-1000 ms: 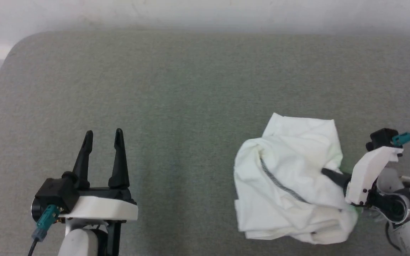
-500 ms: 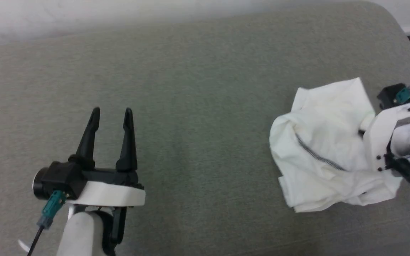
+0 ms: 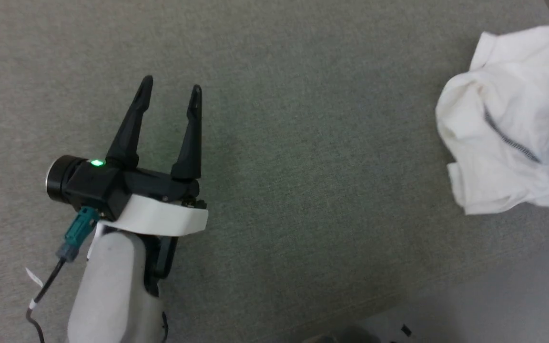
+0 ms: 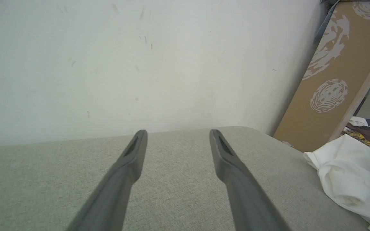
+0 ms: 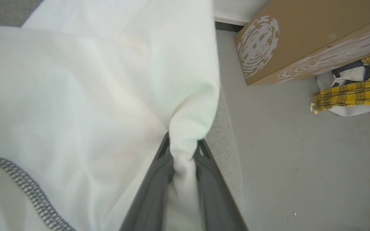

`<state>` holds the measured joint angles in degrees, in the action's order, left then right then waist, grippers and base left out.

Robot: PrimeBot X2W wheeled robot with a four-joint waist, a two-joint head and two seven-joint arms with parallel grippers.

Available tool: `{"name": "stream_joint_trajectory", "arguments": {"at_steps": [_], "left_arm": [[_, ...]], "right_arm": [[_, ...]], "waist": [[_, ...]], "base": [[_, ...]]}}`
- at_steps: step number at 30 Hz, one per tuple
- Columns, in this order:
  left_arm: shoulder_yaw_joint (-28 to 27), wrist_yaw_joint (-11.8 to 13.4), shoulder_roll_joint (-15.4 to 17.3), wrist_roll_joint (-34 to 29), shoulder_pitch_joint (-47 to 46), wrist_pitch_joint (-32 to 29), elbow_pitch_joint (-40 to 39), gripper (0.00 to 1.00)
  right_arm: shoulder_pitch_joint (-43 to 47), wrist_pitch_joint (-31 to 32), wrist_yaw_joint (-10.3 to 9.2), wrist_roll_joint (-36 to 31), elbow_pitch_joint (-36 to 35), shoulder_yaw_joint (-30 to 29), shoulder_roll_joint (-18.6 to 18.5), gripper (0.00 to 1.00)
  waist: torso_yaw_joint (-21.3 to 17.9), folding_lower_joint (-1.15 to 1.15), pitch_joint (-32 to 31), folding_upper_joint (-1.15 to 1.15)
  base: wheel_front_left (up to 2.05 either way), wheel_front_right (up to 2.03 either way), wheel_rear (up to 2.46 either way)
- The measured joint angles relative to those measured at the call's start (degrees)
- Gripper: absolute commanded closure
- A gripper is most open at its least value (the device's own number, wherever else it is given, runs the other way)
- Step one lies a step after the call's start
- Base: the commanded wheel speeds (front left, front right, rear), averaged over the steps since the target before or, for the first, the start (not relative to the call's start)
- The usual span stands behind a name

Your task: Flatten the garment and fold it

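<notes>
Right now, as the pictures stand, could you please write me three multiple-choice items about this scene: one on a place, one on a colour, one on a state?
1. In the head view, where on the grey surface does the garment lie?
A. at the far right side of the view
B. in the middle
C. under the left tool

2. What colour is the zigzag seam stitching?
A. red
B. dark grey
C. yellow

3. How is the right tool?
A. open above bare surface
B. shut on a fold of the garment
C. shut on a cardboard box

Answers:
1 A, since the white cloth sits at the right edge of the head view.
2 B, since the right wrist view shows dark grey thread on white cloth.
3 B, since white cloth is pinched between its two fingers.
</notes>
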<state>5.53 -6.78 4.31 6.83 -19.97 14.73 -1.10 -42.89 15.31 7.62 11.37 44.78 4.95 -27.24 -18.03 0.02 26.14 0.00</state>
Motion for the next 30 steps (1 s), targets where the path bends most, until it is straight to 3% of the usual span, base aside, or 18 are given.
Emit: {"name": "stream_joint_trajectory", "arguments": {"at_steps": [4, 5, 6, 7, 18, 24, 30], "left_arm": [[0.1, -0.2, 0.5, 0.0, -0.7, 0.0, 0.0, 0.0], [0.0, -0.2, 0.5, 0.0, -0.7, 0.0, 0.1, 0.0], [-0.1, -0.2, 0.6, 0.0, -0.7, 0.0, 0.1, 0.0], [-0.2, -0.2, 0.7, 0.0, -0.7, 0.0, 0.2, 0.0], [-2.9, -0.2, 0.1, 0.2, 1.4, 0.0, 1.2, 0.0], [-4.4, -0.1, -0.8, 0.8, 5.6, 0.0, 2.1, 0.0], [-5.9, 1.3, -1.2, 1.9, 10.2, 0.0, 2.5, 0.0]], "right_arm": [[-2.2, -6.6, 0.0, -3.6, 3.6, -4.4, 0.1, 1.0], [-2.7, -8.3, 0.0, -4.9, 4.5, -5.4, 0.3, 0.96], [-3.2, -9.5, 0.0, -6.1, 5.5, -6.5, 0.4, 0.58], [-3.6, -11.1, 0.0, -7.5, 6.2, -7.4, 0.5, 0.0], [-3.1, -27.3, 0.0, -22.7, 7.4, -16.2, 1.2, 0.0], [5.5, -29.7, -0.01, -27.7, -0.2, -18.8, 2.7, 0.0], [18.5, -30.0, 0.0, -26.1, -9.9, -18.5, 9.4, 0.0]], "waist": [[-0.8, 0.0, 3.0, 0.0], [-0.9, 0.0, 3.5, 0.0], [-1.0, -0.01, 4.0, 0.0], [-1.0, 0.0, 4.4, 0.0], [-0.2, -0.02, 0.8, 0.0], [0.2, -0.03, -4.4, 0.0], [1.2, -0.04, -10.0, 0.0]], "base": [[0.0, 0.0, 0.0], [0.0, 0.0, 0.0], [0.0, 0.0, 0.0], [0.0, 0.0, 0.0], [0.0, 0.0, 0.0], [0.0, 0.0, 0.0], [0.0, 0.0, 0.0]]}}
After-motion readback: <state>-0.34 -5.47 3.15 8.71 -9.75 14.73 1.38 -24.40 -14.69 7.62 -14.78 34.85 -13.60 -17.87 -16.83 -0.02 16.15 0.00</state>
